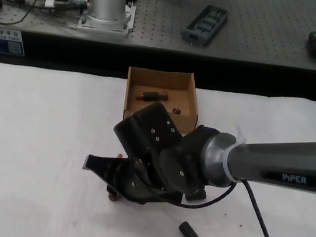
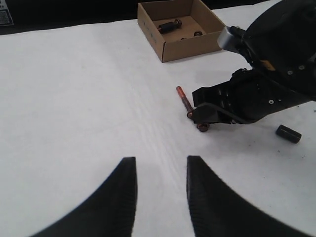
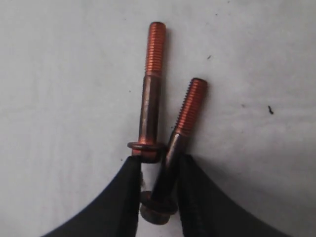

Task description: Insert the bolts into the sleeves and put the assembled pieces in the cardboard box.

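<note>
Right wrist view: my right gripper [image 3: 159,165] straddles the shank of a short copper bolt [image 3: 181,118]. Its fingers are narrowly parted, with a sliver of cloth showing on one side, and another bolt [image 3: 152,84] lies just beside, its head touching one fingertip. My left gripper [image 2: 160,165] hangs spread over the white cloth [image 2: 74,98]. A black sleeve [image 2: 288,133] lies loose near my right gripper, and the cardboard box [image 2: 183,48] beyond holds an assembled piece [image 2: 169,25].
</note>
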Tool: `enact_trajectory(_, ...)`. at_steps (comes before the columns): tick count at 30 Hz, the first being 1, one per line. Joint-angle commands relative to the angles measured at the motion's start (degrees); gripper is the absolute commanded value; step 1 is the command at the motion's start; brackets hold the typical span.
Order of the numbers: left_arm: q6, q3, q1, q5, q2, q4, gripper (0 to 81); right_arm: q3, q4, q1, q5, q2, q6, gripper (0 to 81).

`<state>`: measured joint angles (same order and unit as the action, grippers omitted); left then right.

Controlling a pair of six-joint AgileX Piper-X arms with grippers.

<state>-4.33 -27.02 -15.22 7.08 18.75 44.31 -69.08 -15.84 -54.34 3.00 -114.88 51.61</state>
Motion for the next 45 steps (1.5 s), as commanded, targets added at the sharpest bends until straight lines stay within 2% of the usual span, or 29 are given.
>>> enact_trajectory(1, -0.4, -0.2, -0.1, 0.5, -0.4, -0.6, 25.4, -0.1, -0.6, -0.5, -1.7, -0.9, 0.3, 19.6)
enact_trajectory(5, -0.4, -0.2, -0.1, 1.2, -0.4, -0.6, 25.4, -1.0, -3.8, -0.5, -1.7, -0.9, -1.0, 15.2)
enact_trajectory(10, -0.3, -0.3, -0.1, 1.2, -0.4, -0.6, 25.4, -2.9, -10.9, -0.5, -1.7, -0.6, -9.4, 6.1)
enact_trajectory(12, 0.1, -0.3, -0.1, 1.2, -0.4, -0.6, 25.4, -3.2, -12.4, -0.3, -0.7, 0.3, -12.0, 6.1)
enact_trajectory(20, 0.4, -0.3, -0.1, 1.2, -0.4, -0.6, 25.4, -3.2, -20.2, 2.3, 10.7, 7.7, -24.5, 6.1)
enact_trajectory(28, 0.4, -0.3, -0.1, 1.2, -0.4, -0.7, 25.4, -3.1, -25.1, 4.0, 10.0, 9.5, -33.9, 6.1)
enact_trajectory(33, 0.4, -0.3, -0.1, 1.2, -0.4, -1.0, 25.4, -3.1, -30.8, 1.5, 9.4, 9.6, -42.5, 6.1)
enact_trajectory(39, 0.4, -0.3, -0.1, 1.2, -0.4, -4.4, 25.4, -3.1, -35.1, -2.7, 5.0, 9.6, -48.2, 6.1)
enact_trajectory(45, 4.3, -0.3, -0.1, 1.1, -0.4, -5.8, 25.4, -3.0, -42.4, -5.5, 5.5, 9.6, -63.6, 6.1)
